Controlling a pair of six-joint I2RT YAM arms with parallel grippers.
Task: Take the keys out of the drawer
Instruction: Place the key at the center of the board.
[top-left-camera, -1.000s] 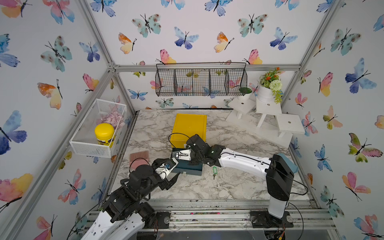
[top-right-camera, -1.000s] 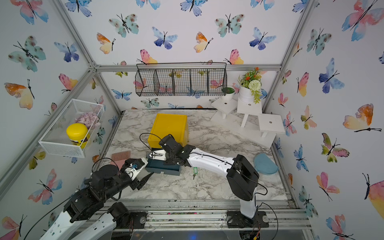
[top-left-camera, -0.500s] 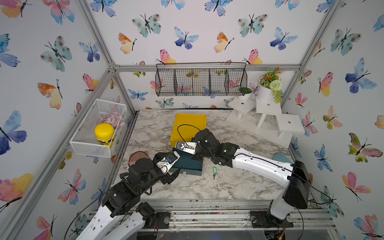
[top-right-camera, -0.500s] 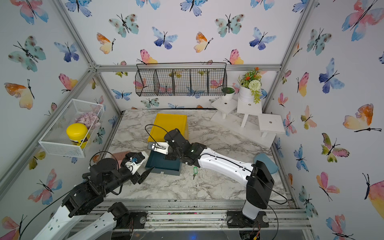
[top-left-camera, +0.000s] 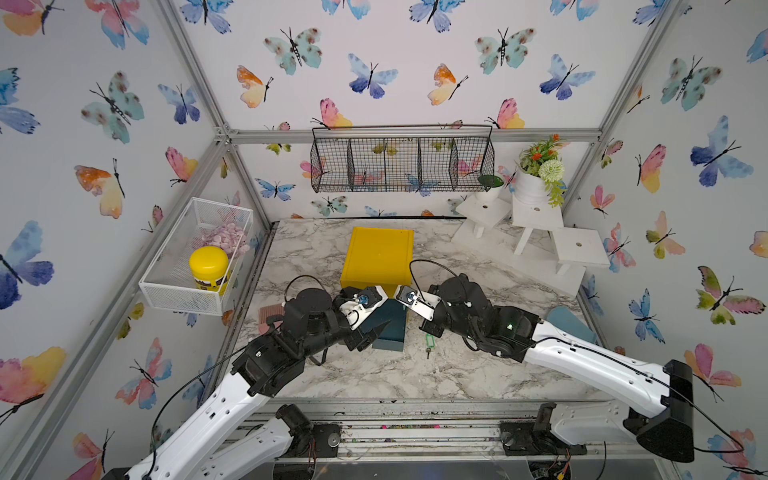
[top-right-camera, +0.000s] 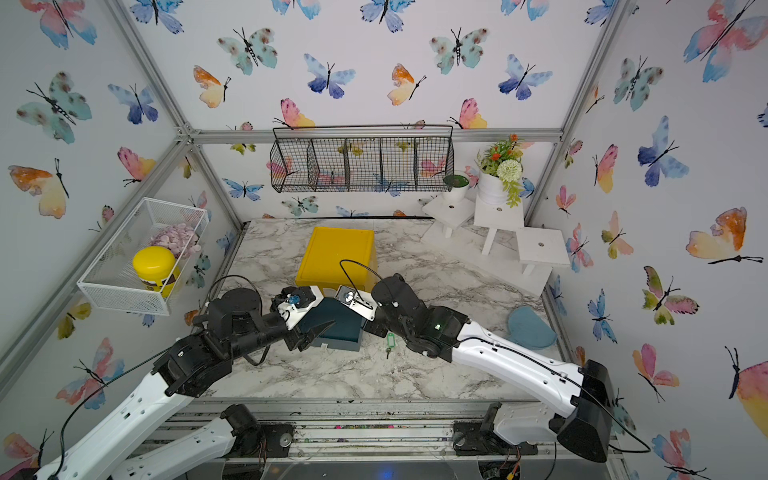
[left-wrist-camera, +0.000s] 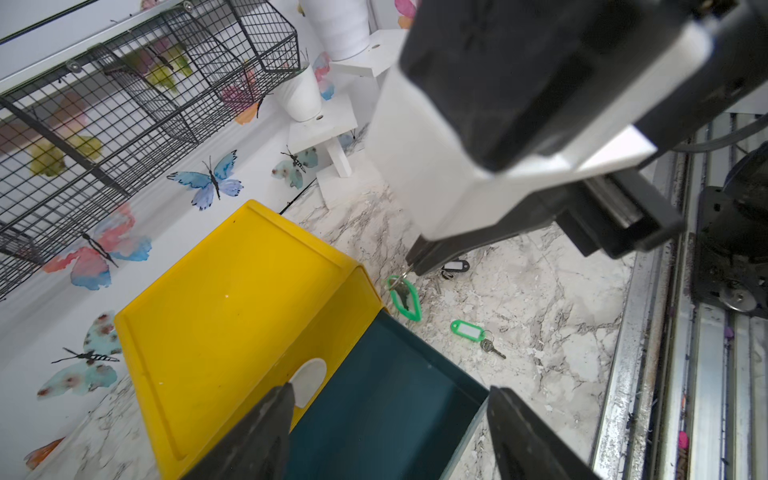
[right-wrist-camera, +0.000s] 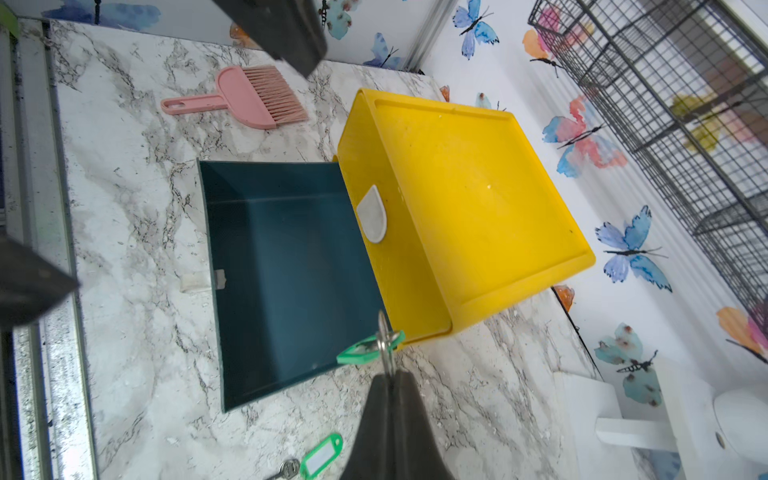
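Note:
A dark teal drawer (right-wrist-camera: 282, 270) stands pulled out of a yellow box (top-left-camera: 378, 255), and its visible floor is bare. My right gripper (right-wrist-camera: 392, 374) is shut on the ring of a bunch of keys with a green tag (right-wrist-camera: 359, 353), which hangs over the drawer's right corner (left-wrist-camera: 405, 299). More keys lie on the marble right of the drawer: a green-tagged bunch (top-left-camera: 428, 343) (top-right-camera: 390, 341) (left-wrist-camera: 467, 331) and a black-tagged bunch (left-wrist-camera: 455, 266). Above the drawer's front my left gripper (left-wrist-camera: 390, 390) is open and holds nothing.
A pink brush (right-wrist-camera: 245, 99) lies left of the drawer. A white wire basket (top-left-camera: 195, 253) with a yellow-lidded jar hangs on the left wall, a black wire basket (top-left-camera: 401, 160) on the back wall. White stools with plant pots (top-left-camera: 536, 212) stand back right, a blue pad (top-right-camera: 530, 328) right.
My right gripper has drawn back to the right, out of the drawer, carrying the green-tagged keys. My left gripper has moved forward over the drawer's front.

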